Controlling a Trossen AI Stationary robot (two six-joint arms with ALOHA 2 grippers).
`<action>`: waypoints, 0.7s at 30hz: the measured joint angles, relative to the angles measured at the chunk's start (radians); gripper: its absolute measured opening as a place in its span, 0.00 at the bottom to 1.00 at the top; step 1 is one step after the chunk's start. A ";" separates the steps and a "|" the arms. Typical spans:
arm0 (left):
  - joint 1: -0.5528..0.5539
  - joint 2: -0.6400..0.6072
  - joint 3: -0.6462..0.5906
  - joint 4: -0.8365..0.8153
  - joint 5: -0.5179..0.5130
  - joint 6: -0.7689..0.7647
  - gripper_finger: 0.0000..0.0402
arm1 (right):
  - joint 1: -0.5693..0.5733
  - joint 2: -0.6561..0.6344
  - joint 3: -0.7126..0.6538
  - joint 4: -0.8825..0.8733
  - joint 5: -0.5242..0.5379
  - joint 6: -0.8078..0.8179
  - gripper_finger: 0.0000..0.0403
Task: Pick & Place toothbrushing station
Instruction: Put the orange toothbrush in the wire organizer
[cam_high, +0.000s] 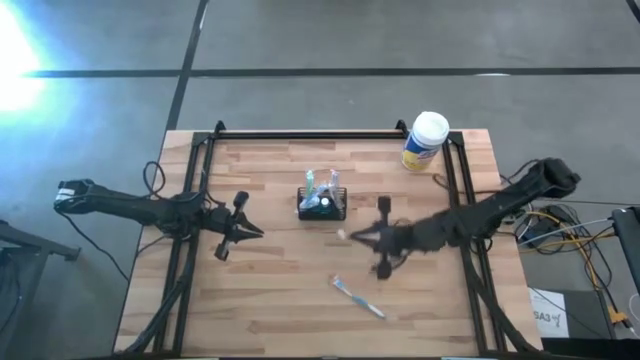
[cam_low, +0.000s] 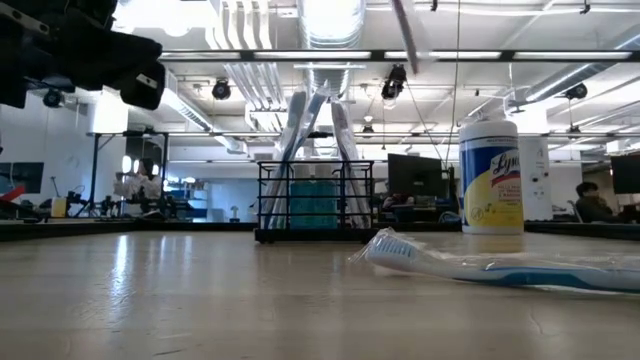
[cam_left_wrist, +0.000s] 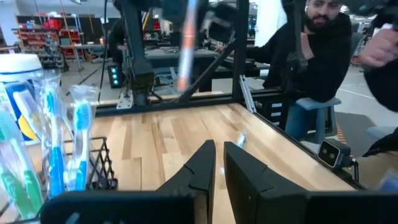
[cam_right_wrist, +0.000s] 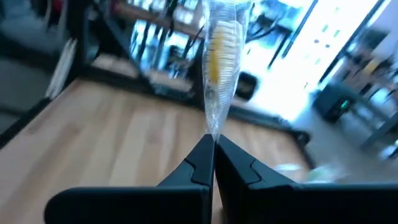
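Mid-task. The mesh caddy (cam_high: 322, 204) is sitting mid-table toward the far edge, already holding several wrapped toothbrushes (cam_low: 298, 140). The right gripper (cam_high: 347, 235) is hovering just right of the caddy, fingers pressed together, pinching a clear-wrapped orange toothbrush (cam_right_wrist: 221, 56). One blue toothbrush (cam_high: 359, 298) is lying loose near the front edge, not yet loaded. The left gripper (cam_high: 258, 231) is waiting left of the caddy, fingers nearly closed, holding nothing. The yellow wipes canister (cam_low: 490, 178) at the far right is showing partial text "Ly".
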 joint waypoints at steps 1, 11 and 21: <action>0.000 -0.001 0.002 0.000 0.000 0.000 0.10 | -0.024 -0.028 -0.042 0.052 -0.019 -0.026 0.02; 0.000 0.000 0.006 -0.001 -0.009 0.015 0.10 | -0.284 -0.115 -0.432 0.626 -0.249 -0.150 0.02; 0.000 0.000 0.018 -0.001 -0.008 0.019 0.10 | -0.494 0.083 -0.486 1.057 -0.412 -0.105 0.02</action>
